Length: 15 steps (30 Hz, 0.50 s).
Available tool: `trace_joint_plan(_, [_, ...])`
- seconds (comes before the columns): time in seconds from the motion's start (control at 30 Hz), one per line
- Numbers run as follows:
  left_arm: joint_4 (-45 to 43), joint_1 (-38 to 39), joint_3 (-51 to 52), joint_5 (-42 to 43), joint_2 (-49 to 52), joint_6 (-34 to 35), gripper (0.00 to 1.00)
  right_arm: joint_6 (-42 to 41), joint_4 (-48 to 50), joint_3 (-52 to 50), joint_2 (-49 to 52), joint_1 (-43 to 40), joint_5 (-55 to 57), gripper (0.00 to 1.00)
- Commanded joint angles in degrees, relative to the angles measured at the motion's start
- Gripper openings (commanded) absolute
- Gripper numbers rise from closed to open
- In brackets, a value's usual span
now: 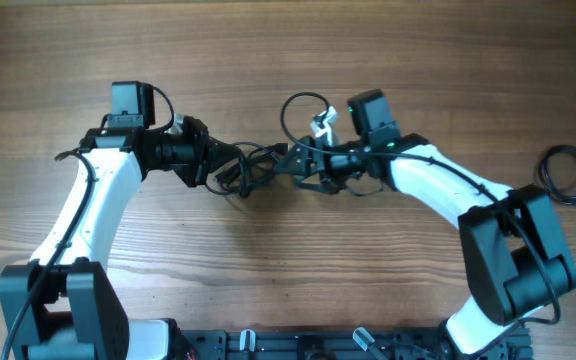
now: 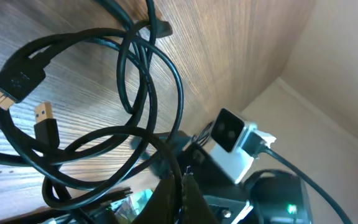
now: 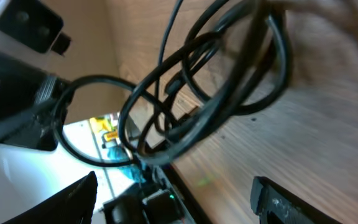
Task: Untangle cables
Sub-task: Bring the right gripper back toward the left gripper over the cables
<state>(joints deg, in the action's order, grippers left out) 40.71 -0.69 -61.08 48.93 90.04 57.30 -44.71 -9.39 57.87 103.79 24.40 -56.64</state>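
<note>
The cables (image 1: pixel 256 166) sit mid-bench (image 1: pixel 268 60), bunched between the left jaws and the right jaws, which face them from either side. The right jaws stand apart, the bundle just ahead of them. The left jaws are together. The cords are thin, black and looped through one another, with a gold-tipped plug (image 2: pixel 45 121) showing. Another coil (image 1: pixel 568 175) lies well apart, far right.

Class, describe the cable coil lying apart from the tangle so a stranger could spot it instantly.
On the wooden table, look beyond the right arm to the far right edge. There lies a small black coil. Unlike the mid-table tangle, it sits alone, neatly looped, touched by nothing.
</note>
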Motion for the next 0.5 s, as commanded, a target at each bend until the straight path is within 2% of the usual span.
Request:
trace_joint_plan(0.0, [-0.2,0.6,0.3,0.2,-0.1,5.6,0.04,-11.3,0.8,0.1,-0.7,3.6,8.2,0.81])
trace_joint_plan(0.1, [-1.1,0.6,0.3,4.1,-0.1,9.8,0.04,-13.8,0.9,0.1,-0.7,6.3,14.2,0.81])
trace_joint_plan(0.13, [-1.5,0.6,0.3,6.1,-0.1,11.6,0.04,-14.2,1.3,0.1,-0.7,7.1,15.1,0.77])
trace_joint_plan(0.17, [-1.6,0.6,0.3,7.2,-0.1,13.1,0.04,-14.1,2.1,0.1,-0.7,7.7,15.5,0.69])
trace_joint_plan(0.23, [-2.0,0.6,0.3,7.6,-0.1,15.6,0.04,-13.8,2.7,0.1,-0.7,8.5,16.6,0.45])
trace_joint_plan(0.3, [-2.9,0.6,0.3,7.7,-0.1,17.2,0.04,-13.3,2.4,0.1,-0.7,9.1,18.5,0.27])
trace_joint_plan(0.33, [-3.3,0.6,0.3,7.7,-0.1,19.0,0.04,-11.5,2.2,0.1,-0.7,9.4,19.6,0.14])
trace_joint_plan(0.37, [-4.5,0.4,0.3,8.3,-0.1,20.3,0.04,-10.1,1.7,0.1,-0.7,9.5,20.2,0.08])
trace_joint_plan(0.47, [-8.9,0.2,0.3,8.9,-0.1,23.5,0.04,-7.0,-2.1,0.1,-0.7,9.5,23.7,0.04])
